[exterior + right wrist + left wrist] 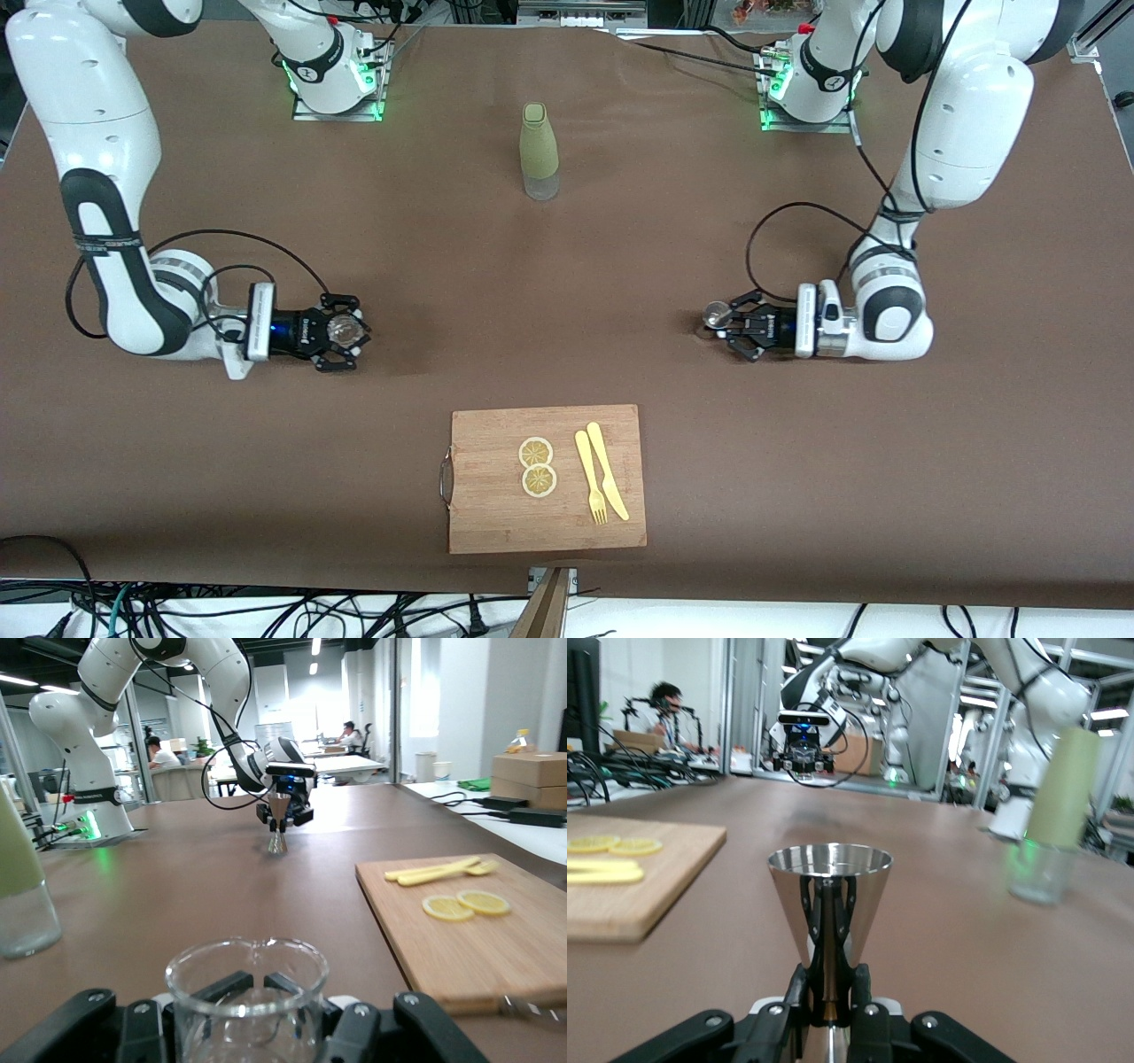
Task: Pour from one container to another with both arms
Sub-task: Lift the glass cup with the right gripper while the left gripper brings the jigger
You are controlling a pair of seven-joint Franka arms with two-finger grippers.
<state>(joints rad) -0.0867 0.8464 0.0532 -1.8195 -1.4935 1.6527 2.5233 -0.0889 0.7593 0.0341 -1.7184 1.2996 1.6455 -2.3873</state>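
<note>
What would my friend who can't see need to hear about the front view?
Each robot arm holds a small cup: the left gripper a metal jigger, the right gripper a glass beaker. Between them: a green bottle and a cutting board.

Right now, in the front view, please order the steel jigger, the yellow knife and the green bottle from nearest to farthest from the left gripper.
1. steel jigger: held in the left gripper.
2. yellow knife: on the cutting board, nearer the camera.
3. green bottle: standing between the arms' bases.

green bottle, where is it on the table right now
In the front view the green bottle stands upright mid-table between the two arm bases, farther from the camera than the cutting board and apart from both grippers.
</note>
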